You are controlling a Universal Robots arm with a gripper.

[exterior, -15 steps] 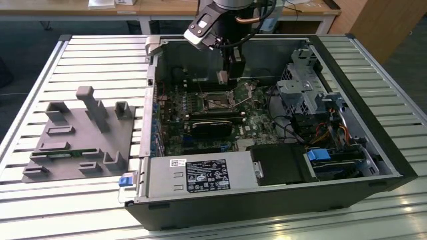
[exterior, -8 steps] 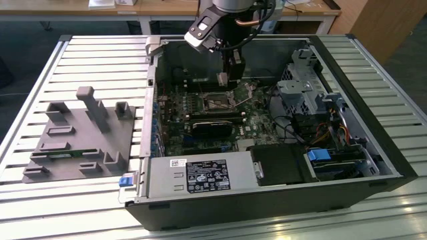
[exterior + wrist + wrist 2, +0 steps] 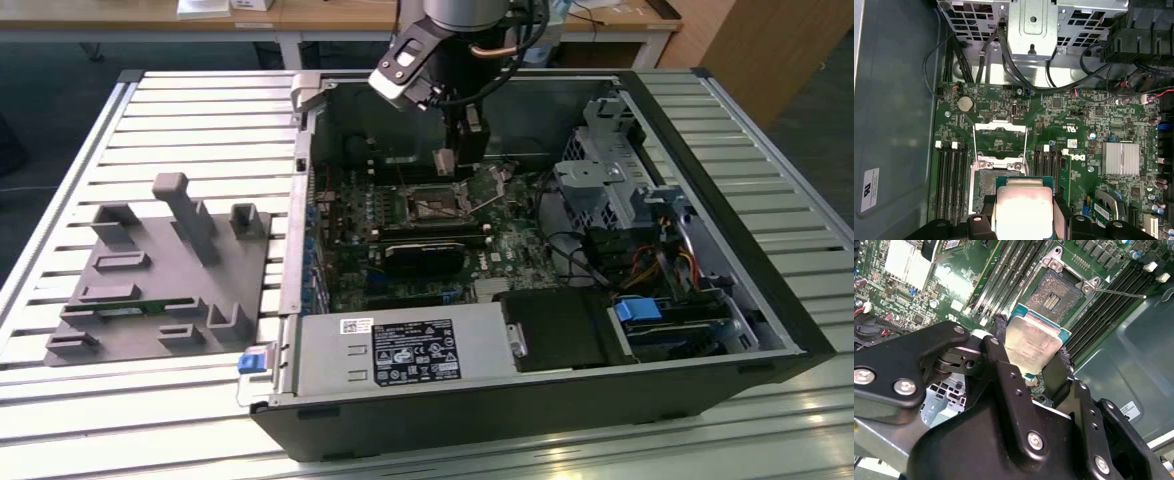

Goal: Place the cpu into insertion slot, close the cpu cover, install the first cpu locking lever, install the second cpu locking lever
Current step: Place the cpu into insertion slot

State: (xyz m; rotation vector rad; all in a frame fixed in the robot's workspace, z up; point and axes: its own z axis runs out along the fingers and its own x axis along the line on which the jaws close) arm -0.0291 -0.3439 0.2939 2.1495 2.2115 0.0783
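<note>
The tool (image 3: 1031, 349) pinches the cpu (image 3: 1033, 337) by two edges in the air just above the open insertion slot (image 3: 1055, 292), where I think it could slip or land crooked and hurt the slot, and it is slightly oblong, one side a bit longer, shiny face up.

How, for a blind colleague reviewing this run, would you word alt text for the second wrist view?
The black gripper holds the cpu by two opposite edges, its silvery top facing the camera, over a green motherboard. Just beyond the chip lies the insertion slot, uncovered, with long dark memory slots on both sides.
</note>
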